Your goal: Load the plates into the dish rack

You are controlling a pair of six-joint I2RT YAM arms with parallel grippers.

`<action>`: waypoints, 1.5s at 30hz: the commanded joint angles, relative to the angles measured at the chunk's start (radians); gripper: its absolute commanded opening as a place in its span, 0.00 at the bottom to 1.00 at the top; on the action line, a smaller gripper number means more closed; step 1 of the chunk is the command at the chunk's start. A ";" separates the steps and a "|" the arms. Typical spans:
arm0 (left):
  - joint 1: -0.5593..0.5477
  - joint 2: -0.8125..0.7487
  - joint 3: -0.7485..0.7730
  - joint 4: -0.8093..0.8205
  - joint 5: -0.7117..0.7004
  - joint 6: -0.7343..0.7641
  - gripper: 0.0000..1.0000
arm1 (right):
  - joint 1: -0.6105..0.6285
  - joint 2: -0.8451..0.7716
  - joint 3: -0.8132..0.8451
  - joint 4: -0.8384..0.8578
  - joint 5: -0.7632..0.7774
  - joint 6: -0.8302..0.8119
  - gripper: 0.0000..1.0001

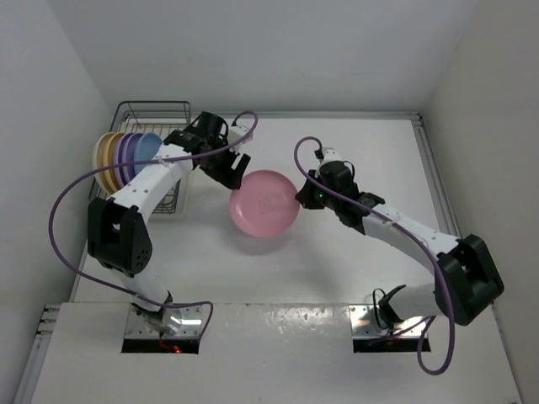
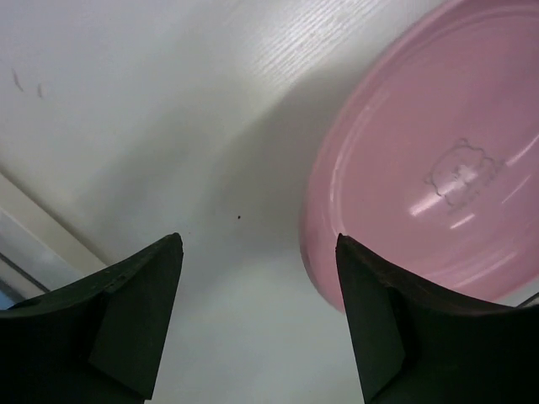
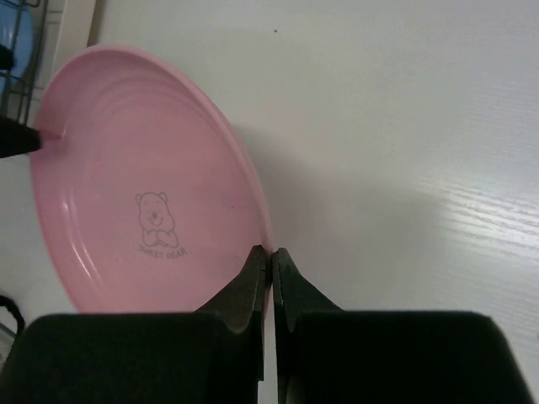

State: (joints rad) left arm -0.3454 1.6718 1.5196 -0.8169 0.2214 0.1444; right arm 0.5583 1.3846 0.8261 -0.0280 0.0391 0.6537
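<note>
The pink plate (image 1: 265, 202) with a bear print hangs tilted above the table; it also shows in the right wrist view (image 3: 143, 168) and the left wrist view (image 2: 438, 168). My right gripper (image 1: 299, 195) (image 3: 271, 252) is shut on its right rim. My left gripper (image 1: 236, 172) (image 2: 257, 244) is open at the plate's left rim, and the rim's edge lies just inside its right finger (image 2: 370, 311). The dish rack (image 1: 156, 109) stands at the far left. It holds upright an orange-yellow plate (image 1: 105, 156), purple plates (image 1: 126, 151) and a blue plate (image 1: 147, 145).
White walls close in the table on the left, back and right. The rack sits against the left wall. The left arm's purple cable loops out over the table's left edge (image 1: 55, 210).
</note>
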 commanded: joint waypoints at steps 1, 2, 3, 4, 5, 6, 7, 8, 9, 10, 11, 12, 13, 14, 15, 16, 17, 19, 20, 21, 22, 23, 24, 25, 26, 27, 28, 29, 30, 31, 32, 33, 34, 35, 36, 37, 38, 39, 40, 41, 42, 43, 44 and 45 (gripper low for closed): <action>-0.001 0.017 -0.027 0.021 0.029 -0.005 0.78 | 0.025 -0.085 -0.018 0.114 0.015 0.046 0.00; -0.001 0.031 -0.027 0.021 0.053 -0.005 0.78 | 0.034 -0.088 -0.019 0.111 0.018 0.044 0.00; -0.001 0.040 -0.027 0.030 0.068 -0.005 0.77 | 0.035 -0.097 -0.028 0.112 0.018 0.044 0.00; -0.001 0.040 -0.027 0.030 0.082 -0.005 0.75 | 0.044 -0.099 -0.036 0.123 0.021 0.047 0.00; 0.009 0.040 -0.027 0.030 0.107 -0.005 0.75 | 0.045 -0.102 -0.041 0.132 0.021 0.047 0.00; 0.009 0.040 -0.027 0.030 0.120 -0.005 0.69 | 0.045 -0.111 -0.051 0.140 0.015 0.056 0.00; 0.009 0.040 -0.027 0.030 0.134 -0.005 0.64 | 0.043 -0.111 -0.054 0.155 0.018 0.046 0.00; 0.020 0.040 -0.036 0.030 0.169 -0.005 0.58 | 0.045 -0.108 -0.059 0.160 0.015 0.061 0.00; 0.020 0.040 -0.036 0.030 0.188 -0.005 0.42 | 0.046 -0.108 -0.062 0.165 0.016 0.060 0.00; 0.020 0.040 -0.036 0.019 0.202 -0.005 0.32 | 0.045 -0.110 -0.059 0.165 0.018 0.061 0.00; 0.029 0.028 -0.036 0.019 0.211 0.004 0.22 | 0.046 -0.105 -0.058 0.168 0.013 0.060 0.00; 0.029 0.028 -0.036 0.006 0.211 0.004 0.06 | 0.046 -0.104 -0.058 0.172 0.012 0.063 0.00; 0.029 0.019 -0.036 -0.014 0.211 0.014 0.01 | 0.045 -0.102 -0.056 0.175 0.010 0.063 0.00; 0.040 0.006 -0.023 -0.027 0.222 0.014 0.00 | 0.045 -0.099 -0.048 0.175 0.005 0.063 0.00; 0.040 0.006 -0.012 -0.039 0.222 0.014 0.00 | 0.046 -0.095 -0.045 0.174 0.002 0.064 0.00; 0.054 -0.012 0.000 -0.066 0.210 0.014 0.00 | 0.048 -0.090 -0.044 0.171 -0.001 0.072 0.02; 0.069 -0.033 0.037 -0.079 0.167 0.014 0.00 | 0.045 -0.079 -0.024 0.157 -0.010 0.072 0.11; 0.092 -0.061 0.080 -0.103 0.110 0.014 0.00 | 0.040 -0.072 -0.013 0.145 -0.034 0.066 0.64; 0.114 -0.079 0.100 -0.103 0.070 0.000 0.00 | 0.041 -0.068 0.002 0.126 -0.031 0.067 0.78; 0.124 -0.121 0.140 -0.103 -0.027 0.000 0.00 | 0.045 -0.067 0.007 0.120 -0.033 0.066 0.90; 0.134 -0.144 0.158 -0.103 -0.084 -0.015 0.00 | 0.040 -0.068 0.013 0.106 -0.028 0.064 1.00; 0.146 -0.165 0.174 -0.085 -0.149 -0.028 0.00 | 0.041 -0.068 0.016 0.090 -0.024 0.070 1.00; 0.146 -0.213 0.197 -0.070 -0.298 -0.028 0.00 | 0.041 -0.071 0.015 0.079 -0.004 0.067 1.00; 0.146 -0.237 0.197 -0.053 -0.376 -0.037 0.00 | 0.043 -0.079 0.002 0.076 0.005 0.069 1.00; 0.146 -0.262 0.197 -0.006 -0.457 -0.037 0.00 | 0.043 -0.087 -0.004 0.073 0.011 0.072 1.00; 0.146 -0.280 0.197 0.014 -0.544 -0.037 0.00 | 0.043 -0.096 -0.010 0.069 0.025 0.075 1.00; 0.146 -0.291 0.197 0.031 -0.717 -0.037 0.00 | 0.040 -0.101 -0.030 0.068 0.034 0.075 1.00; 0.146 -0.291 0.188 0.053 -0.805 -0.037 0.00 | 0.043 -0.116 -0.036 0.066 0.042 0.080 1.00; 0.146 -0.291 0.176 0.073 -0.894 -0.037 0.00 | 0.042 -0.119 -0.044 0.063 0.050 0.081 1.00; 0.155 -0.302 0.116 0.103 -1.041 -0.022 0.00 | 0.045 -0.124 -0.060 0.063 0.064 0.087 1.00; 0.155 -0.314 0.078 0.175 -1.103 -0.011 0.00 | 0.042 -0.136 -0.067 0.060 0.079 0.086 1.00; 0.155 -0.314 0.041 0.208 -1.146 0.001 0.00 | 0.043 -0.136 -0.071 0.056 0.082 0.087 1.00; 0.155 -0.325 -0.020 0.237 -1.189 0.010 0.00 | 0.042 -0.145 -0.074 0.053 0.102 0.086 1.00; 0.155 -0.325 -0.048 0.266 -1.189 0.011 0.00 | 0.040 -0.145 -0.076 0.042 0.108 0.084 1.00; 0.167 -0.336 -0.074 0.322 -1.189 0.000 0.00 | 0.035 -0.147 -0.074 0.033 0.111 0.086 1.00; 0.167 -0.336 -0.114 0.347 -1.200 -0.009 0.00 | 0.035 -0.145 -0.070 0.031 0.122 0.087 1.00; 0.177 -0.336 -0.125 0.366 -1.212 -0.022 0.00 | 0.029 -0.153 -0.073 0.031 0.119 0.084 1.00; 0.187 -0.336 -0.134 0.396 -1.228 -0.034 0.00 | 0.026 -0.154 -0.071 0.007 0.122 0.083 1.00; 0.187 -0.327 -0.134 0.397 -1.249 -0.076 0.00 | 0.028 -0.163 -0.070 -0.007 0.122 0.078 1.00; 0.197 -0.327 -0.144 0.397 -1.266 -0.104 0.00 | 0.028 -0.171 -0.076 -0.009 0.128 0.075 1.00; 0.197 -0.314 -0.144 0.397 -1.281 -0.135 0.00 | 0.023 -0.182 -0.079 -0.013 0.134 0.072 1.00; 0.197 -0.302 -0.144 0.397 -1.330 -0.153 0.00 | 0.019 -0.186 -0.087 -0.016 0.137 0.070 1.00; 0.197 -0.302 -0.153 0.397 -1.367 -0.178 0.00 | 0.018 -0.193 -0.100 -0.015 0.152 0.070 1.00; 0.197 -0.290 -0.153 0.406 -1.407 -0.204 0.00 | 0.017 -0.211 -0.105 -0.013 0.157 0.073 1.00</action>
State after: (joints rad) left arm -0.1692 1.3979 1.3495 -0.5228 -0.9810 0.0349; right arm 0.5838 1.2247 0.7326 -0.0425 0.1520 0.7300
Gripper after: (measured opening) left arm 0.023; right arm 0.995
